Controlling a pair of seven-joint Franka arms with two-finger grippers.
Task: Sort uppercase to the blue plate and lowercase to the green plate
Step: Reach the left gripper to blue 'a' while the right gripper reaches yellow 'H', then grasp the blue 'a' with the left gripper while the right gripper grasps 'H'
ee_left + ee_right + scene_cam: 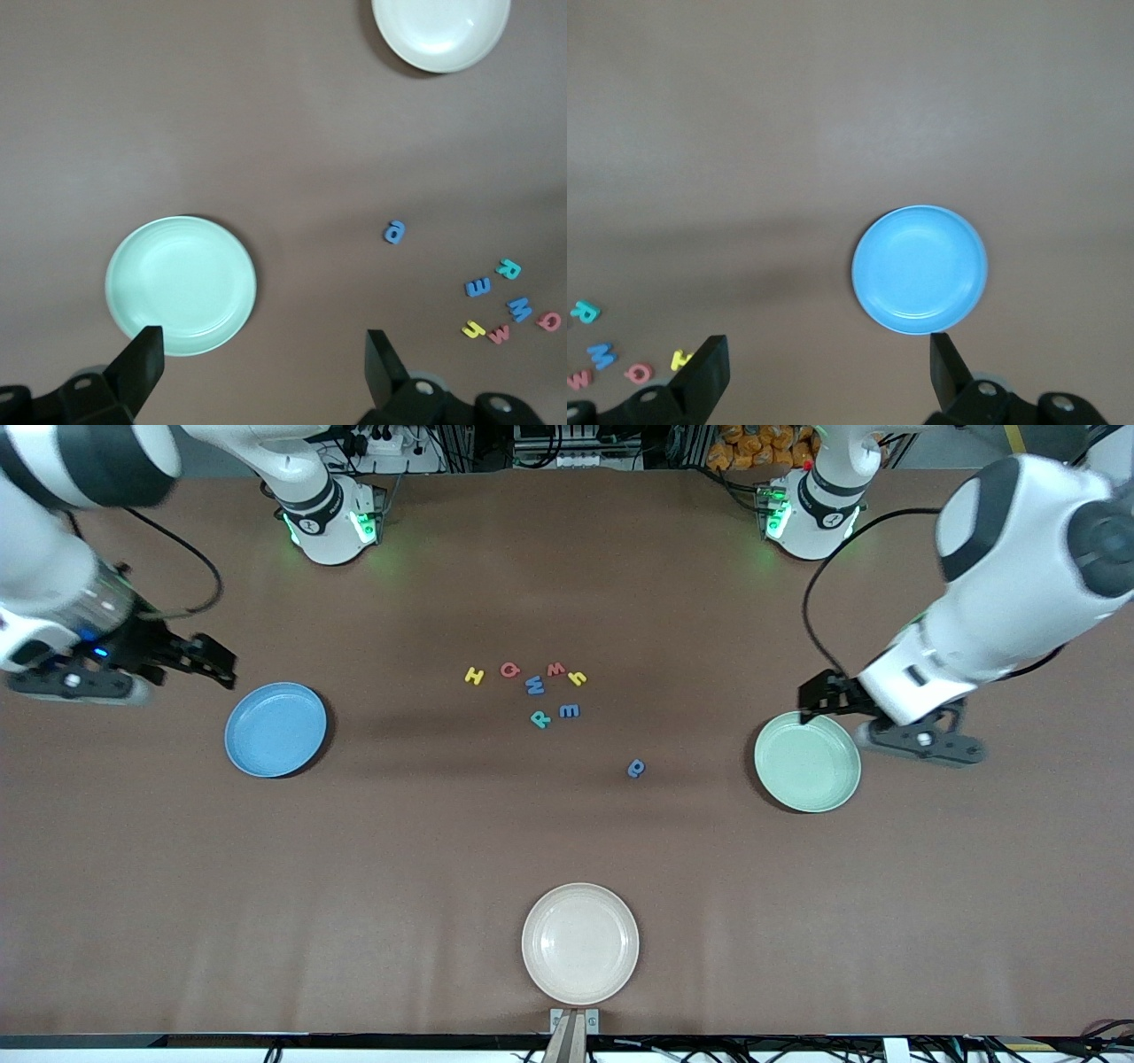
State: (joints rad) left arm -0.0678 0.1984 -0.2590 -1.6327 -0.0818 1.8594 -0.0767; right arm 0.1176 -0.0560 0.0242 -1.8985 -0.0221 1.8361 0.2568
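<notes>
At mid-worktop [425,850], a loose cluster of small foam letters, all flat on the brown surface and none on a plate. Farthest from the front camera, a row: yellow H [475,676], red Q [509,670], red w [555,669], yellow h [578,678]. Just nearer than that row, a blue W [534,685]; nearer again, teal R [540,718] beside blue m [570,710]. Apart from the cluster, nearer the camera and toward the left arm's end, a lone blue p/q shape [635,768].

Toward the right arm's end from the cluster, well apart, the blue plate [275,729]: round, shallow, plain, nothing in it. Toward the left arm's end, the green plate [807,761]: pale mint, same form, also bare. Much nearer the camera than the cluster, a cream plate [580,942] at the worktop's edge.

Up beside the blue plate's rim, on the side away from the cluster, the right end effector [208,660]: fingers spread wide, gripping nothing. Above the green plate's rim, at its edge farther from the camera, the left end effector [819,698]: likewise spread fully, nothing between its fingers [142,363]. In both wrist views, only bare worktop and plate edge between the black fingertips.
</notes>
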